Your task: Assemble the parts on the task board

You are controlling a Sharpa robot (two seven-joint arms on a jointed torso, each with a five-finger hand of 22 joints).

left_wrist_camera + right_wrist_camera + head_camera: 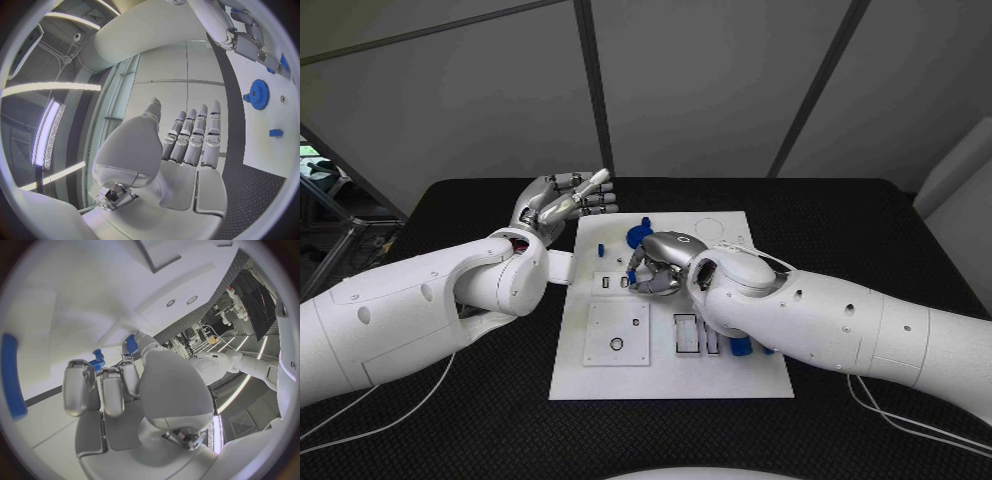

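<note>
In the middle of the black table [877, 230] lies the white task board [668, 375], its long sides running from the near edge toward the far edge. The right arm [848, 325] crosses the board's right edge, and the right hand [661, 268] hovers over the board's middle with its fingers curled down around a small blue part [97, 361]; whether it truly grips that part I cannot tell. The left arm [416, 305] lies over the table off the board's left edge, and the left hand [563, 200] is raised past the board's far left corner, released, fingers straight and apart, holding nothing. A blue gear [258, 93] stands near the board's far edge, just beyond the right hand. More blue parts [737, 346] lie at the board's right edge, beside the right arm.
</note>
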